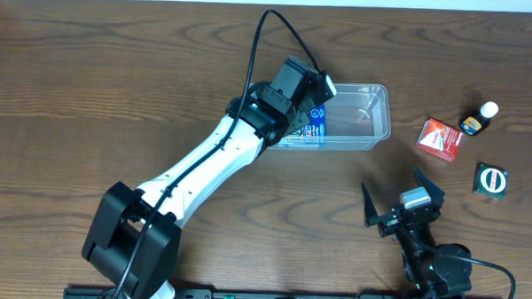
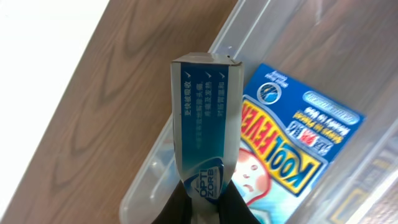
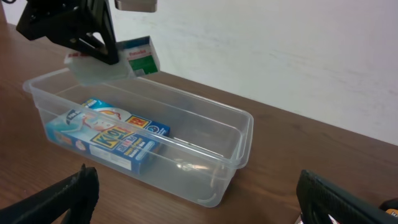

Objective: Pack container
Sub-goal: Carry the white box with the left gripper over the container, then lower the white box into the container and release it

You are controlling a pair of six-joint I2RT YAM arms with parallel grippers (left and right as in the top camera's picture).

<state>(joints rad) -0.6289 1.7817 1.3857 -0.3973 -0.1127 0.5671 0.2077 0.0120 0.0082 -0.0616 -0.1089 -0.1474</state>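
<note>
One Kool Fever box [image 3: 109,138] lies flat in the container [image 1: 378,118], at its left end in the overhead view. The container sits on the surface [image 1: 118,64] at upper centre, its long axis running left to right across that frame.

We see the left hand [image 1: 314,96] clenched on a slim box [image 2: 202,124], gripping one short end. The box's long axis runs straight out from the fingers [image 2: 186,208], up the frame in the left wrist view. There its far end hangs about over the container's rim, with the Kool Fever box [image 2: 292,149] just beside it to the right. From the right wrist view the slim box [image 3: 142,57] is raised above the upper left corner of the container [image 3: 239,134] and looks clear of the wall.

We judge this to be the placing step. The free floor lies right of the Kool Fever box in the overhead frame, so the coming move calls for carrying the slim box inward off the rim before lowering it. Dropped here, it could catch on the rim.

The right hand [image 1: 394,188] rests at lower right with its jaws spread wide, grasping nothing, well apart from the container. A red box [image 1: 439,138], a small bottle [image 1: 480,119] and a dark box [image 1: 490,179] wait at the right of the frame, nearer that arm.
</note>
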